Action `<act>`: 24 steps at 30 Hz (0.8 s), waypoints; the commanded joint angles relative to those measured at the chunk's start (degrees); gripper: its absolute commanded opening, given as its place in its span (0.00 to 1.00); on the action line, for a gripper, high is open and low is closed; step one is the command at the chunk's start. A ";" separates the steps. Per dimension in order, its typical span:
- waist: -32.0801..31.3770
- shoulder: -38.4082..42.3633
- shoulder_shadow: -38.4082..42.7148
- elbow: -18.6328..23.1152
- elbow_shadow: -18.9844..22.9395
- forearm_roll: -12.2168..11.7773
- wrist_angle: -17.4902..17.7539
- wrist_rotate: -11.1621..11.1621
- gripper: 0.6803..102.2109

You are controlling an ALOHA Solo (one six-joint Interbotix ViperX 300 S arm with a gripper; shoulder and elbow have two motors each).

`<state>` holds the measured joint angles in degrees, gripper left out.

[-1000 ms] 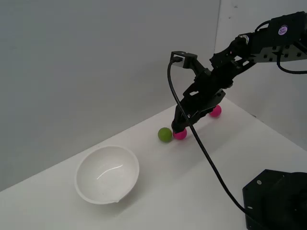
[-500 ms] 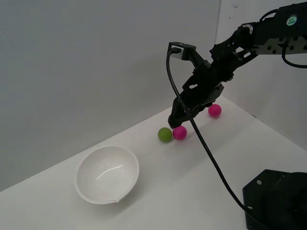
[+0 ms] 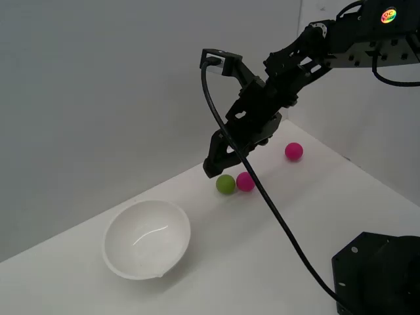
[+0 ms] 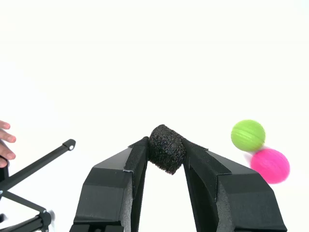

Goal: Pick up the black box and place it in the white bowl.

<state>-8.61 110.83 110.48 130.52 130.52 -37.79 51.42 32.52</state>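
My gripper is shut on the black box, a small matte black foam cube pinched between the two fingertips. In the exterior view the gripper hangs in the air above the table, just above and to the left of the green ball; the box cannot be made out there. The white bowl sits on the table lower and further to the exterior view's left, apart from the gripper and with nothing in it.
A green ball and a pink ball lie touching on the white table. A second pink ball lies further to the exterior view's right. The black robot base stands at the lower right. A thick black cable hangs from the arm.
The gripper has risen from the table beside the balls and moved to the exterior view's left, toward the bowl, with the black box held in it.
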 commanded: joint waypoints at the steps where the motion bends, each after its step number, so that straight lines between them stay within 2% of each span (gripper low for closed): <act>1: -2.20 0.62 0.79 -1.76 -2.11 -2.11 -0.18 0.35 0.27; 7: -5.89 -0.97 -0.70 -2.46 -2.81 -3.69 -2.02 0.35 0.27; 13: -9.76 -2.29 -2.02 -4.22 -4.48 -3.69 -3.60 0.26 0.27; 24: -16.87 -4.75 -4.57 -5.45 -5.80 -3.60 -8.88 0.62 0.27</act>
<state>-24.08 105.56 104.94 126.47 126.65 -40.17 43.15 32.87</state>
